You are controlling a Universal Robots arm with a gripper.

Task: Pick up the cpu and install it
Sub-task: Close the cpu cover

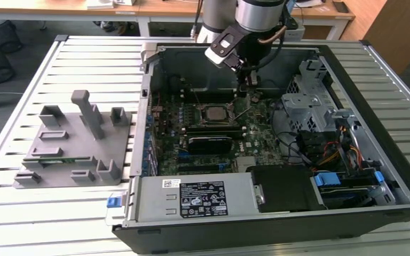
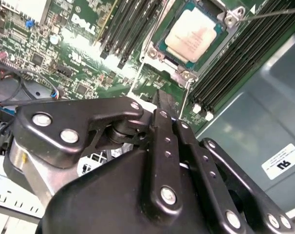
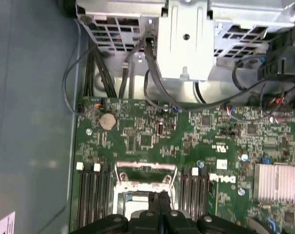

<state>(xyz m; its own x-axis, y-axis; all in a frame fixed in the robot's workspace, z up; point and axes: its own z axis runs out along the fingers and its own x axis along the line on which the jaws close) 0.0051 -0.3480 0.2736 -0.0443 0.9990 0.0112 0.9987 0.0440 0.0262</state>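
One robot arm hangs over an open computer case (image 1: pixel 262 237). In the exterior view its gripper (image 1: pixel 251 89) points down at the green motherboard (image 1: pixel 262 128). The cpu (image 1: pixel 215 113) lies flat in its socket in the middle of that board, near the gripper. A grey fixture block (image 1: pixel 77 144) stands well apart, at the exterior view's left.

In the second wrist view the jaws are pressed together with nothing between them. The cpu (image 2: pixel 193 34) does not touch them.

In the first wrist view the gripper (image 3: pixel 159 200) hangs over the socket frame (image 3: pixel 145 168).

I think the cpu is light, thin, stiff and easy to hurt. Its shiny top looks slippery, so the thin green edges are the best place to hold it.
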